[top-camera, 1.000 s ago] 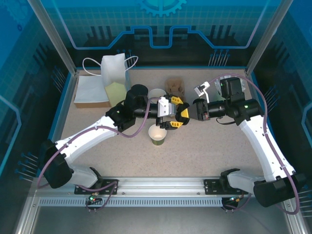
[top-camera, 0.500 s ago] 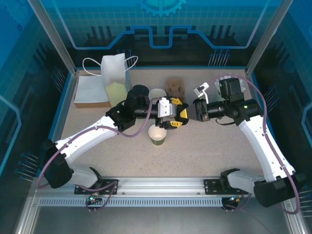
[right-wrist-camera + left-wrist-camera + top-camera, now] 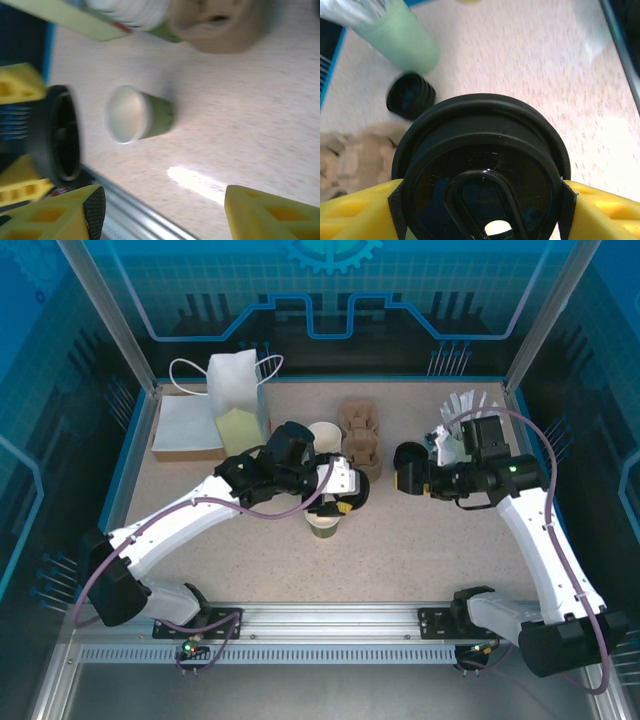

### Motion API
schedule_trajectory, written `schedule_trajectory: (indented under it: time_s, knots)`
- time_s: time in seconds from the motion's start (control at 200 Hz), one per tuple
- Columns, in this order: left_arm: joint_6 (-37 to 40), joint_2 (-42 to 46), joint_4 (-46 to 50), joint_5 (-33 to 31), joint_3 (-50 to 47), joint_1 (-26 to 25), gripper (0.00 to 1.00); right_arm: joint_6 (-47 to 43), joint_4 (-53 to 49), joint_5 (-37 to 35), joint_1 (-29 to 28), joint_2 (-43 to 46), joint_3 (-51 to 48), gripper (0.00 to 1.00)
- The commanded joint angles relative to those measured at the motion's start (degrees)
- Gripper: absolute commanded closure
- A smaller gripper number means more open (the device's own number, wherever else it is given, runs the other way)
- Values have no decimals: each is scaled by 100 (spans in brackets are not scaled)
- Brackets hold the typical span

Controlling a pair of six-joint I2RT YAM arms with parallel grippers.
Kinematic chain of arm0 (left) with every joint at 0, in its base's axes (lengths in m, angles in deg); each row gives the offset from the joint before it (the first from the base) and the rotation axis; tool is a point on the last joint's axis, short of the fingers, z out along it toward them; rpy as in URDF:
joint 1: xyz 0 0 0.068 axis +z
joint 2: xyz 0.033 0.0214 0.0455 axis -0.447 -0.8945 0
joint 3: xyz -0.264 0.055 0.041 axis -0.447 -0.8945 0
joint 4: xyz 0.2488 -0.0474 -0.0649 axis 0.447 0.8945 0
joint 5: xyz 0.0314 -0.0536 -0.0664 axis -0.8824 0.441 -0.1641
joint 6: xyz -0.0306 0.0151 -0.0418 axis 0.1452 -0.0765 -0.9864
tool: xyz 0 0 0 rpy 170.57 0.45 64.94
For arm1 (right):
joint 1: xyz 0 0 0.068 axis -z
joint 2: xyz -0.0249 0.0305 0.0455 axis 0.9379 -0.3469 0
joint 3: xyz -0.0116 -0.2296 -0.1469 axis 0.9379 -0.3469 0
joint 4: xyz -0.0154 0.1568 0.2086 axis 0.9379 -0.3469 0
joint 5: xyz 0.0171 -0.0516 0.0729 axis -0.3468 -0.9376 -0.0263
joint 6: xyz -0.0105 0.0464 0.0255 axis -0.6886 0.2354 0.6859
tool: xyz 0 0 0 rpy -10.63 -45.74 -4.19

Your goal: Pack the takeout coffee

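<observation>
Two grippers were at work over the counter (image 3: pixel 430 540), and only one held anything. The left gripper (image 3: pixel 480 210) had its jaws closed on the edges of a black plastic lid (image 3: pixel 482 170), one yellow finger on each side. The right gripper (image 3: pixel 165 215) had its jaws spread wide with nothing between them, just bare counter.

The takeout coffee cup (image 3: pixel 137 120) stood upright on the counter with its white mouth uncovered, apart from the right gripper. From above, the cup (image 3: pixel 322 525) sat just in front of the brown pulp carrier (image 3: pixel 358 430) and in none of its pockets. The lid (image 3: pixel 345 498) hung well above the cup and to its right. It did not touch the rim. A pale green cup of straws (image 3: pixel 450 445) stood near the right arm, well clear of the coffee.

The step in hand looked like capping: the lid was brought near the cup but not seated. The next move probably called for centring the lid over the mouth, levelling it, then pressing down evenly until it gripped the rim all round. The cup was light and unsupported, so a tilted or off-centre push could tip or slide it. The free right gripper might steady it. Packing into a carrier pocket was not yet done.
</observation>
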Motion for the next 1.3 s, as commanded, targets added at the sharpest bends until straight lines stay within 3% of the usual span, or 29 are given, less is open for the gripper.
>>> schedule_trajectory:
  time_s: [0.0, 0.185, 0.425, 1.296]
  knots:
    - [318, 10, 1117, -703, 279, -75, 27, -173, -140, -1292, 151, 182, -431, 30]
    - [404, -356, 1845, -1197, 607, -118, 27, -276, 190, -1630, 244, 51, -1052, 21]
    - [553, -1029, 2592, -1535, 1161, -130, 28, -472, 506, -1753, 315, -142, -1482, 0]
    - [576, -2200, 3134, -1517, 1805, -172, 26, -532, 614, -1678, 437, -115, -1605, 0]
